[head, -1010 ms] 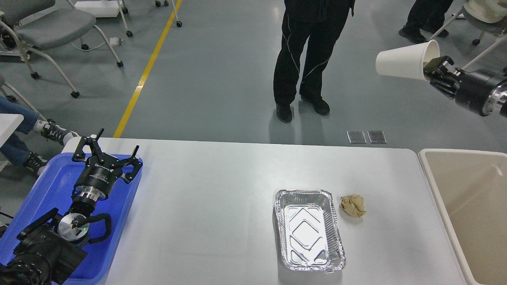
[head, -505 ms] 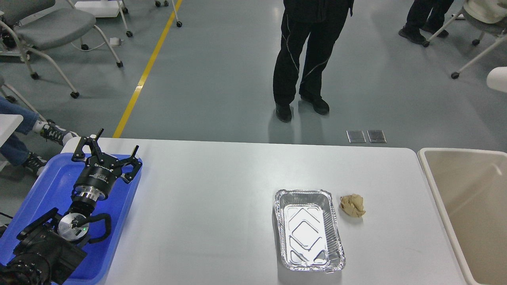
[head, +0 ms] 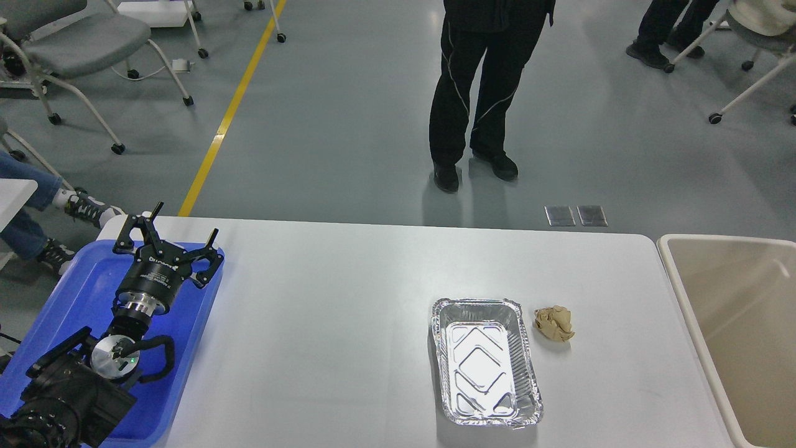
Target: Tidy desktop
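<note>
one white counter fills the lower middle of the head view, its far edge running straight with rounded corners. on it lie one foil pan, right of centre and close to the near edge, and one crumpled brown paper ball just beside the pan's far right corner, apart from it. one blue tray sits at the left edge, one beige bin at the right. the left gripper hangs over the tray, fingers spread wide, holding nothing. a broad bare stretch lies between tray and pan. the right gripper is out of sight.
</note>
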You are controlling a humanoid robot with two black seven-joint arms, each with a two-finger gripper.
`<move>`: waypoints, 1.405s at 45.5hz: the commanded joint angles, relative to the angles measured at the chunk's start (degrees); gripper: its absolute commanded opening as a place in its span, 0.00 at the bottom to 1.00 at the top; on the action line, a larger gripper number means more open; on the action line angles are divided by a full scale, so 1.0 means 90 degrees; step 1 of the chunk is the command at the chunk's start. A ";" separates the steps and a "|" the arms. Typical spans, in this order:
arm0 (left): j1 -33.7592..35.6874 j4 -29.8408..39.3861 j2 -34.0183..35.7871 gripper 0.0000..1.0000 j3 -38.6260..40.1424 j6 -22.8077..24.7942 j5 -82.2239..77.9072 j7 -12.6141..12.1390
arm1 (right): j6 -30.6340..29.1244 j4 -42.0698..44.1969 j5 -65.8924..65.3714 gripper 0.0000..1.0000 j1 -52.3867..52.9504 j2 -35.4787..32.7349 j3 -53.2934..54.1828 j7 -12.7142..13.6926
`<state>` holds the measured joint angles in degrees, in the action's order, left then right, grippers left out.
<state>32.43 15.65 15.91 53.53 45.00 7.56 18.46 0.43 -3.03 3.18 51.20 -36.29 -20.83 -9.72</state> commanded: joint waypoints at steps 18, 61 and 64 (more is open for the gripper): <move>0.0000 0.0000 0.0000 1.00 0.0000 0.0000 0.0000 0.0000 | 0.1906 0.0376 0.0037 0.00 -0.1577 0.1610 0.0312 0.0270; 0.0000 0.0000 0.0000 1.00 0.0000 0.0000 0.0000 0.0000 | 0.2023 0.0376 0.0027 0.25 -0.2105 0.2060 0.0683 0.0250; 0.0000 0.0000 0.0000 1.00 0.0000 0.0000 0.0000 0.0000 | 0.2042 0.0386 0.0017 0.49 -0.2105 0.2060 0.0683 0.0250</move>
<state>32.43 15.64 15.91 53.53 45.00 7.56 18.46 18.48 0.26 3.53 32.75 -18.23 -14.70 -7.39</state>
